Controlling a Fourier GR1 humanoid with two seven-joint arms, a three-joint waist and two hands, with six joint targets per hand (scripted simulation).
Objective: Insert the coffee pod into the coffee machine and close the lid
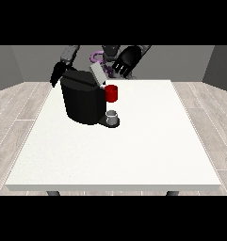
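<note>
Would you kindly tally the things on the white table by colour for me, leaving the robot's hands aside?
Black: 1, the coffee machine.
Red: 1, the holder at the machine's front.
Grey: 2, the raised lid and the small cup on the machine's base.
Total: 4.

You've got a black machine (83, 101) on the left rear of the white table (133, 150), its grey lid (97, 74) tilted up. A red holder (111, 93) sticks out at its front, above a grey cup (113, 116) on the base. Hand at view's left (57, 74) hangs behind the machine; hand at view's right (125, 61) hovers up by the lid, fingers curled.
</note>
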